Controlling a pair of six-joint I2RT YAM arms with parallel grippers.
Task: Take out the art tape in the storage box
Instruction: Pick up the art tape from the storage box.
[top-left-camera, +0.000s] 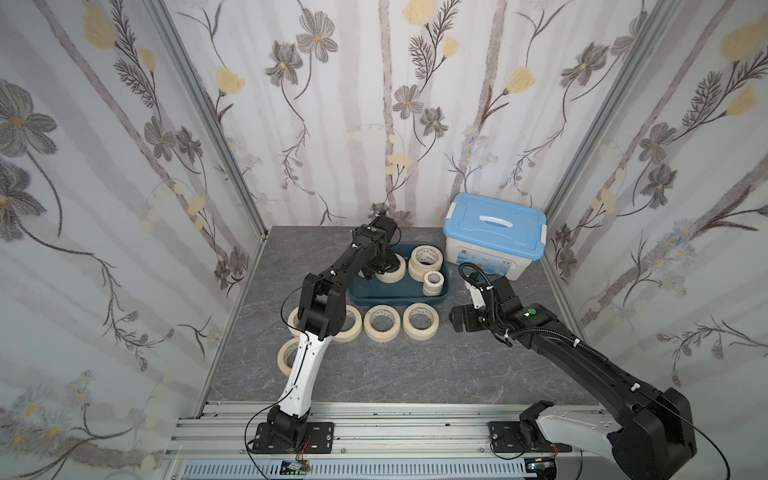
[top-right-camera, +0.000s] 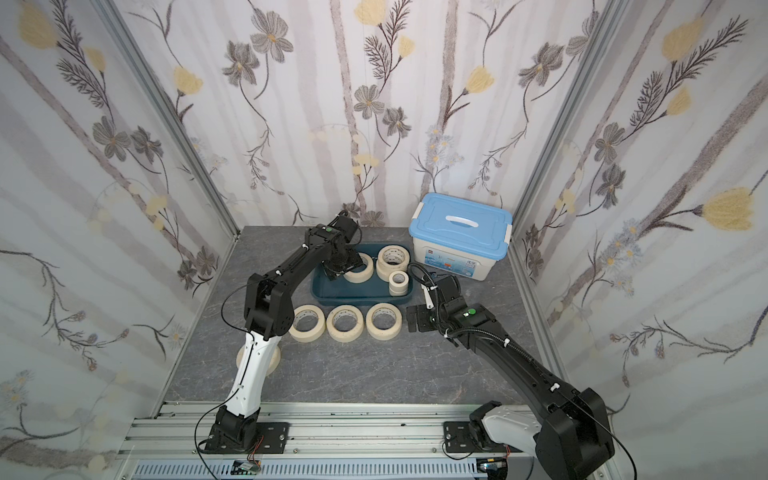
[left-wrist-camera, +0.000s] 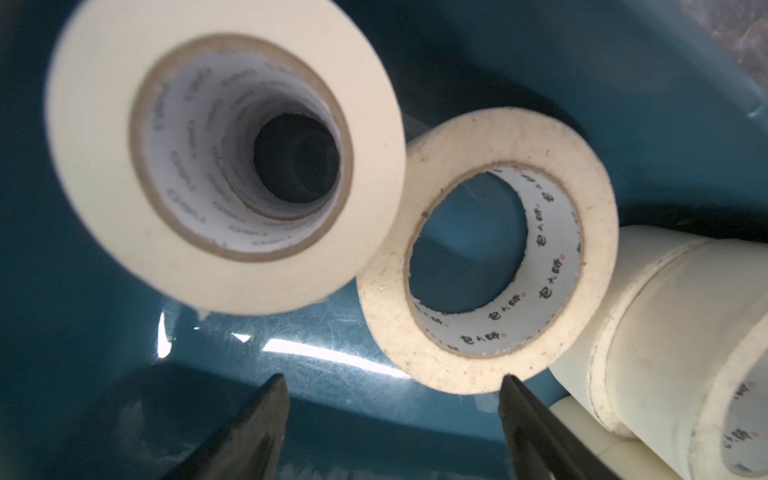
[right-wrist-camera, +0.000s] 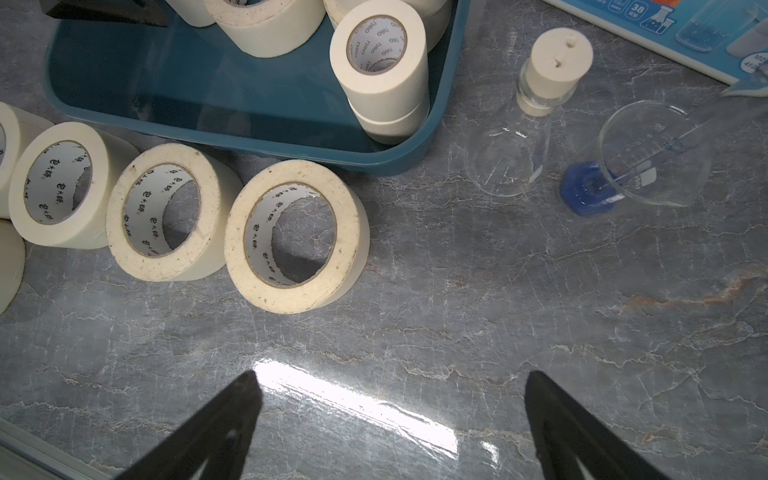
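Left gripper (left-wrist-camera: 392, 386) down inside the storage box (top-left-camera: 399, 296), jaws apart, empty, beside the art tape (left-wrist-camera: 490, 257), right gripper (right-wrist-camera: 390, 386) wide open, empty over table, right wrist alone reveals glass flask (right-wrist-camera: 519, 137).

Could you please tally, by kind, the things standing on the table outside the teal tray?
Tape rolls: 5
Blue-lidded tub: 1
Glassware (stoppered flask, beaker, blue-based cylinder): 3
Total: 9
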